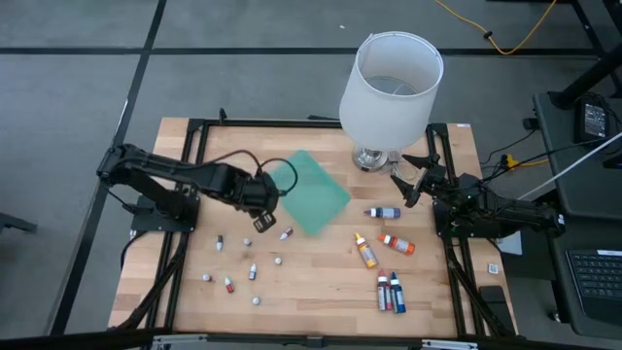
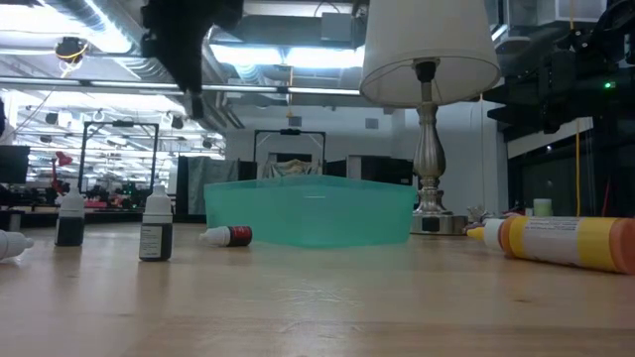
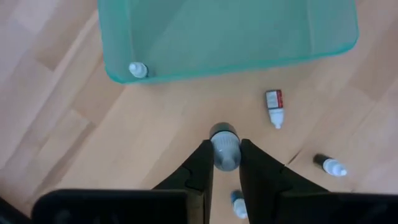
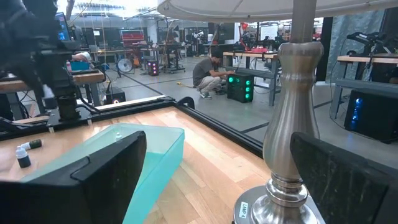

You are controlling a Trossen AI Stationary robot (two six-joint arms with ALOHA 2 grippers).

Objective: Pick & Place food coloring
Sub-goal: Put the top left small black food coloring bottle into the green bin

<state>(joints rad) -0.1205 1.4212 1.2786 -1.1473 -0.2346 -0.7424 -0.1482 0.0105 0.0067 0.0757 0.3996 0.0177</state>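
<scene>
My left gripper [image 1: 260, 222] hangs above the table just left of the shallow green tray [image 1: 309, 192], shut on a tiny food coloring bottle [image 3: 224, 151]. One tiny white-capped bottle [image 3: 137, 70] lies inside the tray at a corner. Several more tiny bottles [image 1: 252, 271] are scattered on the wood near the left arm; one with a red label [image 3: 274, 107] lies on its side. Larger bottles, purple [image 1: 383, 212], orange [image 1: 365, 251], red and blue [image 1: 391, 292], lie toward the right. My right gripper [image 1: 406, 180] waits open by the lamp base. My left gripper pinches the tiny bottle by its sides [image 3: 225, 158] between its two fingers. The fingers come from above, pointing steeply down. The bottle's dark-rimmed end [image 3: 223, 132] sticks out past the fingertips, and the bottle is lifted clear of the table.
A large white lamp [image 1: 389, 87] stands on a metal base [image 4: 292, 155] at the far right, close to the right gripper. In the low view two small bottles [image 2: 156, 228] stand upright and an orange one [image 2: 566, 241] lies at the right. Bare wood lies along the near edge.
</scene>
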